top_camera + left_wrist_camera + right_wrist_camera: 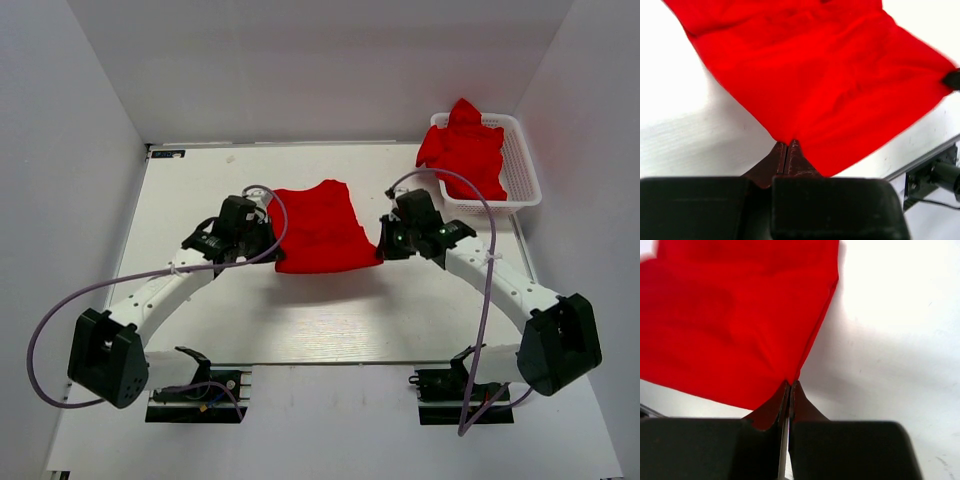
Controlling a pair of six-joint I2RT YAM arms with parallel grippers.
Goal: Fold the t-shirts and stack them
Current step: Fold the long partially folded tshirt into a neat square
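A bright red t-shirt [320,228] hangs stretched between my two grippers over the middle of the white table [200,190], its near edge lifted. My left gripper [268,248] is shut on the shirt's near left corner; the left wrist view shows the pinch [788,142] with the cloth [830,75] spreading away. My right gripper [384,246] is shut on the near right corner, and in the right wrist view [790,382] the cloth [730,315] spreads away to the left. More red t-shirts [462,148] are piled in the basket.
A white plastic lattice basket [524,172] stands at the back right of the table, close to the right wall. White walls enclose the table on the left, back and right. The arm bases sit at the near edge.
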